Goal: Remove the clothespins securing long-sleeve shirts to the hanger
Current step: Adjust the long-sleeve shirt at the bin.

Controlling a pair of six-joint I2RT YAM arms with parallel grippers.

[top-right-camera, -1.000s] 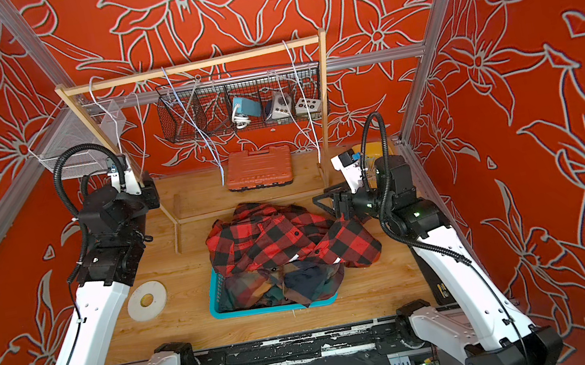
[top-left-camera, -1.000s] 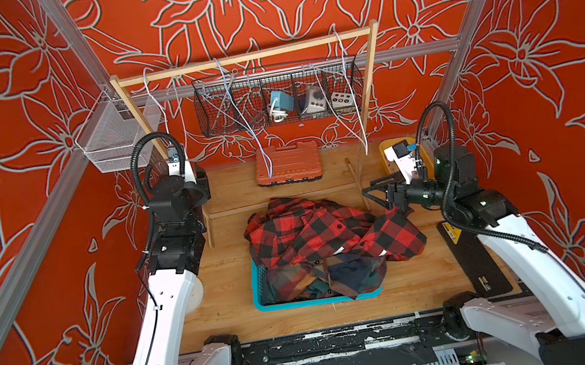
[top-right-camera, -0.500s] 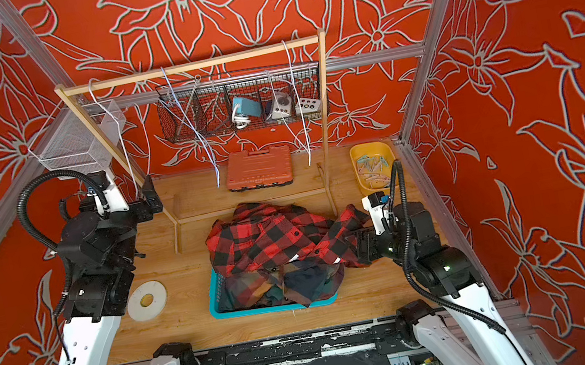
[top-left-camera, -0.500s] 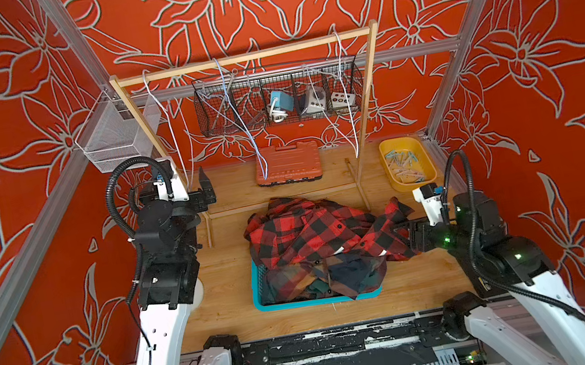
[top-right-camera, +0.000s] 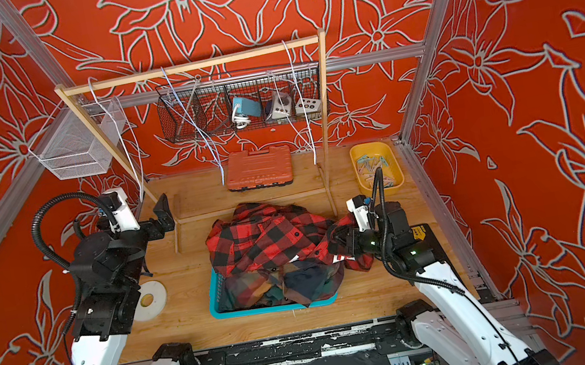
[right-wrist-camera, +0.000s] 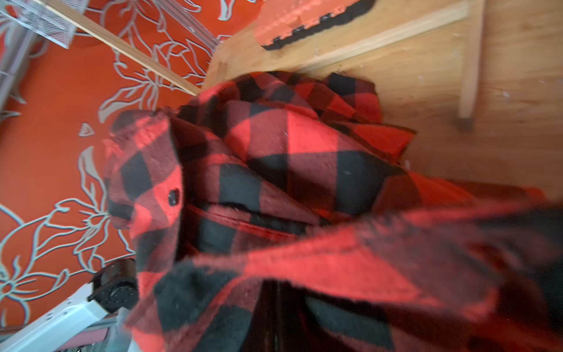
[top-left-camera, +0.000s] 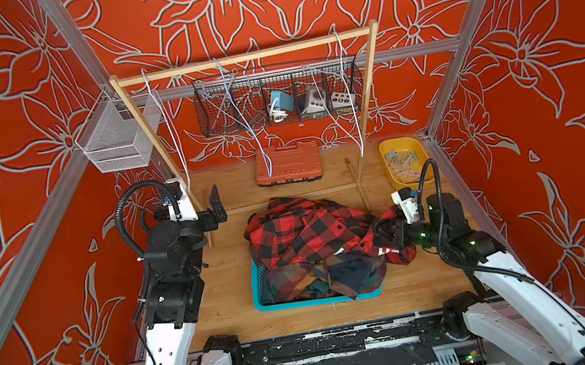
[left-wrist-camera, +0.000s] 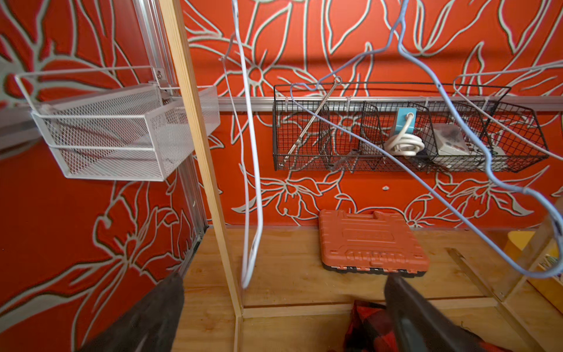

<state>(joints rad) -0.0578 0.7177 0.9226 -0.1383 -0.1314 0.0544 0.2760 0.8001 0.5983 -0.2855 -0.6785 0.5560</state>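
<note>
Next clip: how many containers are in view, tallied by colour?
Black wire basket: 1
White mesh basket: 1
Teal basket: 1
Yellow tray: 1
Orange case: 1
Total: 5

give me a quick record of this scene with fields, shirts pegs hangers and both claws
red-and-black shirt: crumpled atop the pile
dark plaid shirts: beneath it, in the teal basket
clothespins: in the yellow tray, back right
wire hangers: bare, on the wooden rack
left claw: open, empty, raised near the rack's post
right claw: shut, at the red shirt's sleeve; grip hidden by cloth
</note>
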